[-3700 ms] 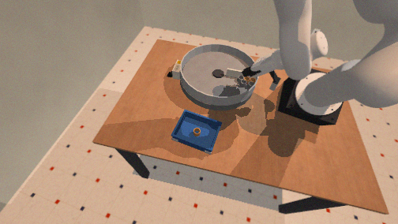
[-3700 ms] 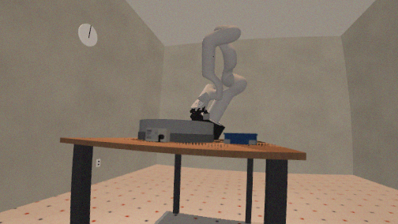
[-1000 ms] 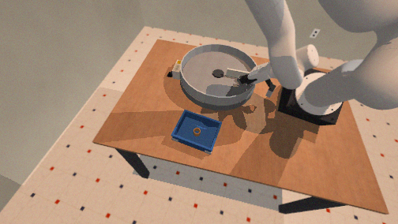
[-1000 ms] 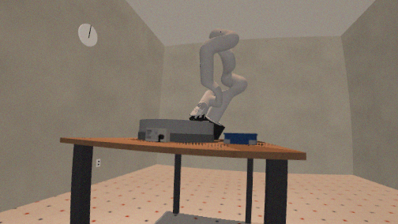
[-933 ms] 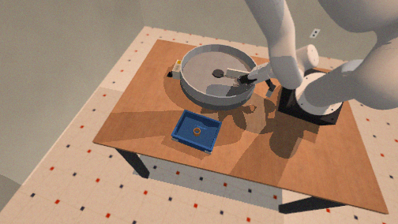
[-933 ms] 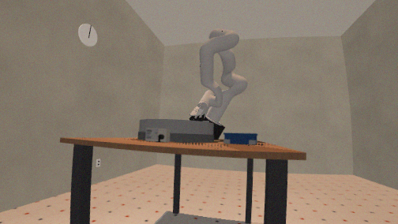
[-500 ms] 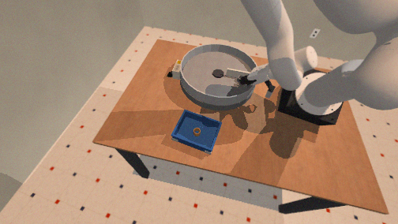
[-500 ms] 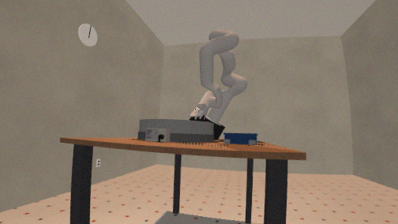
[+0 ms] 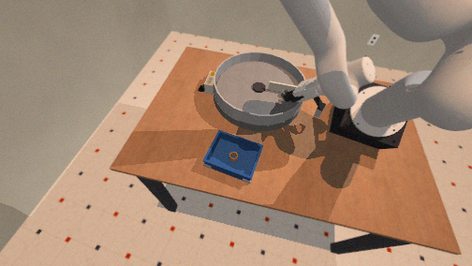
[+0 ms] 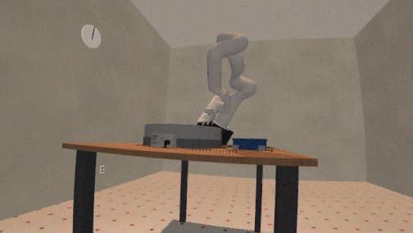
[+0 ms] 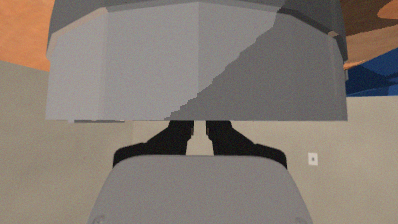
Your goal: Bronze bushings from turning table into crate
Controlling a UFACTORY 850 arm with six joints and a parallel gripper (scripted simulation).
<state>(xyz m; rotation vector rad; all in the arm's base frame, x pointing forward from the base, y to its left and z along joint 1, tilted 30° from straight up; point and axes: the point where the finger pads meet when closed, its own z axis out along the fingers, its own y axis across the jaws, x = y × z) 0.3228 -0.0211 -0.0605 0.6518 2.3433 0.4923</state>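
Note:
The grey round turning table (image 9: 257, 89) stands at the back of the wooden table. My gripper (image 9: 286, 96) reaches down inside it, close to its right rim, beside a pale bar and a dark hub (image 9: 258, 86). In the wrist view my dark fingers stand nearly together with a narrow gap and nothing seen between them; their tips are hidden behind the turning table's wall (image 11: 195, 65). I see no bushings on the turning table; my gripper may hide them. One bronze bushing (image 9: 233, 155) lies in the blue crate (image 9: 233, 156), in front of the turning table.
My arm's black base (image 9: 370, 122) stands right of the turning table. A small pale box (image 10: 163, 140) is fixed to the turning table's outer wall. The crate also shows in the side view (image 10: 249, 143) and the wrist view (image 11: 372, 75).

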